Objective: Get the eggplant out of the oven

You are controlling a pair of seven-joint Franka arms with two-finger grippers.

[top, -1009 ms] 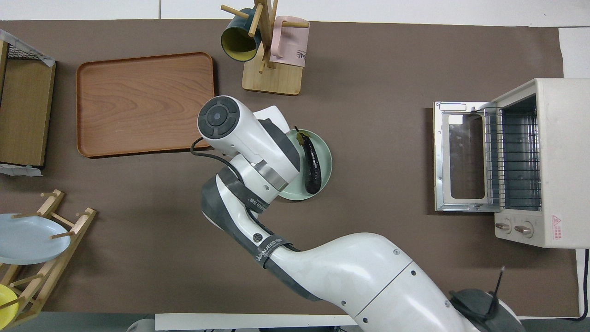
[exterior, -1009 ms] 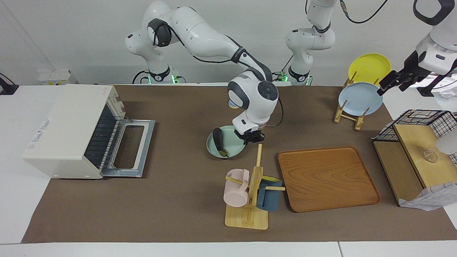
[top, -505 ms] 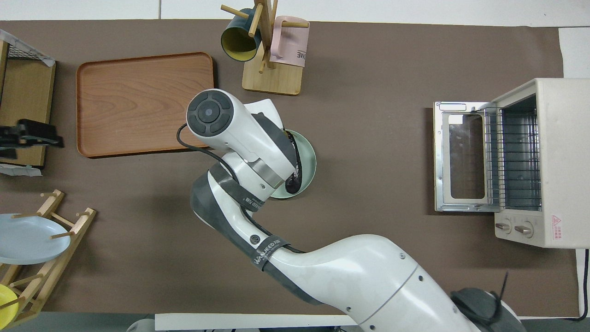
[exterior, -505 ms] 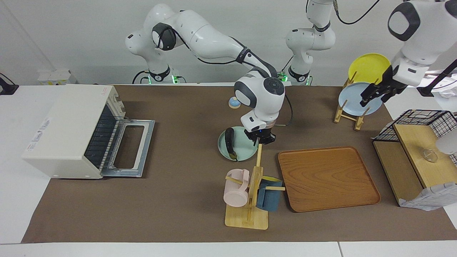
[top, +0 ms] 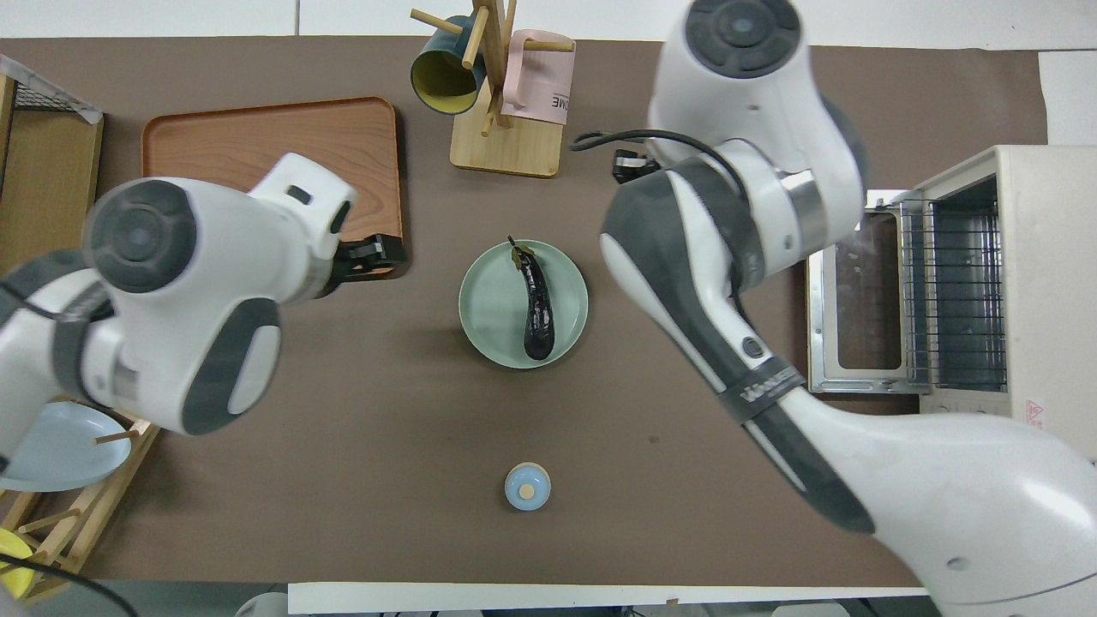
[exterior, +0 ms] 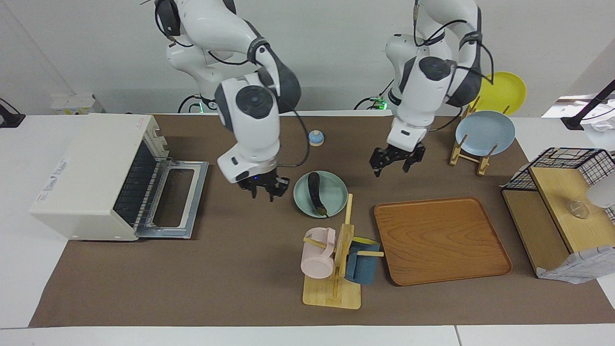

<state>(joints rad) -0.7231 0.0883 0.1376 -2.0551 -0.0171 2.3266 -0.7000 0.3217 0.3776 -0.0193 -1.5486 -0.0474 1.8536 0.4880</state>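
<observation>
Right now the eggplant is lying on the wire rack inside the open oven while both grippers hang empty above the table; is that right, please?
Not quite. The eggplant lies on the green plate at mid-table, not on the rack; the overhead view shows it plainly. The oven is indeed open, and the right gripper and left gripper both hang empty above the table.

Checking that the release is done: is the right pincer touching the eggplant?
Apart. The facing view shows bare mat between the right pincer and the green plate that the eggplant lies on.

Facing and overhead cameras oppose, sharing the table (exterior: 240,288).
</observation>
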